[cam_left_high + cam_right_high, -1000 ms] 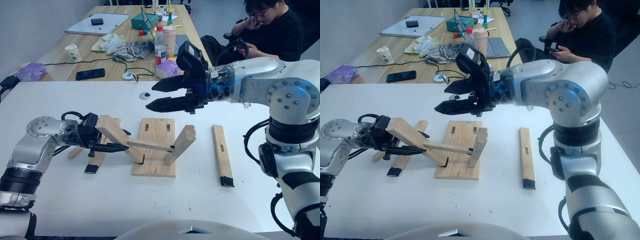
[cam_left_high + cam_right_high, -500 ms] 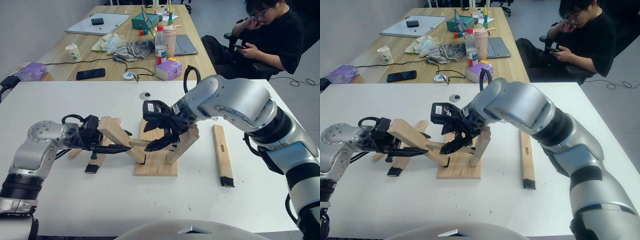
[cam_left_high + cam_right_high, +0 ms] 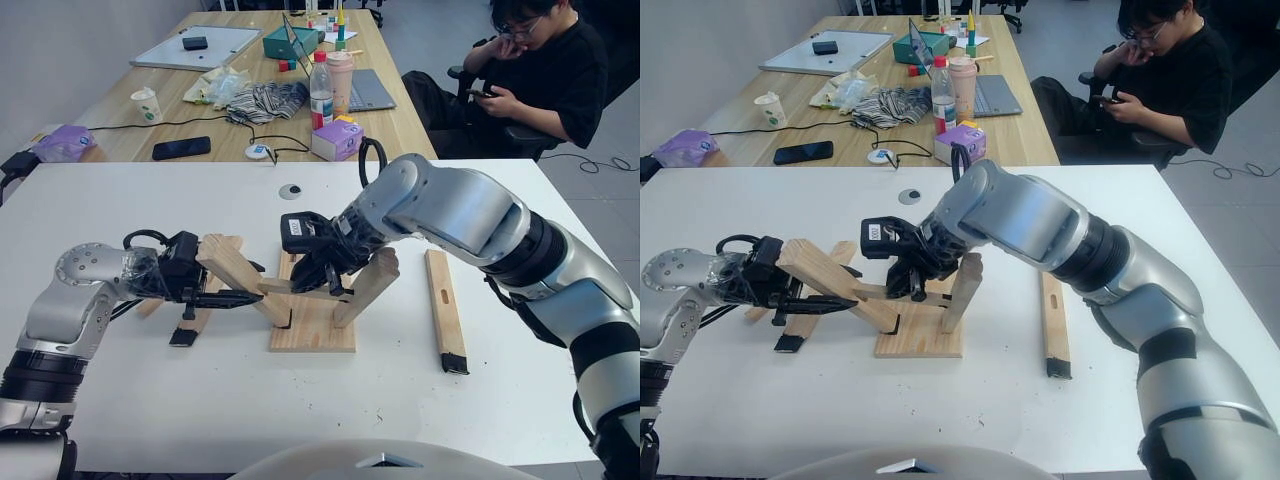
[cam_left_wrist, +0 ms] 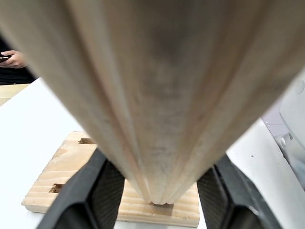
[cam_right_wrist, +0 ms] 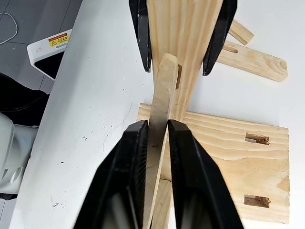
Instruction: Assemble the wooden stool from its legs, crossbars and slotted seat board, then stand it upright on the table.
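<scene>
left gripper (image 3: 225, 288) clamped, right gripper (image 3: 318, 277) pinched closed

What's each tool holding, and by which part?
Left tool grips the tilted leg by its upper half; right tool clamps the crossbar about mid-length.

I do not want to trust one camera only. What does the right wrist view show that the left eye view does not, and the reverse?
Right wrist view alone: the end of the crossbar at the slot of the held leg, close up, and a white device on the floor. Left eye view alone: the top of the second leg on the crossbar's far end, and a loose leg lying right of the seat board. Shared: the right gripper shut on the crossbar, the left gripper clamping the held leg.
</scene>
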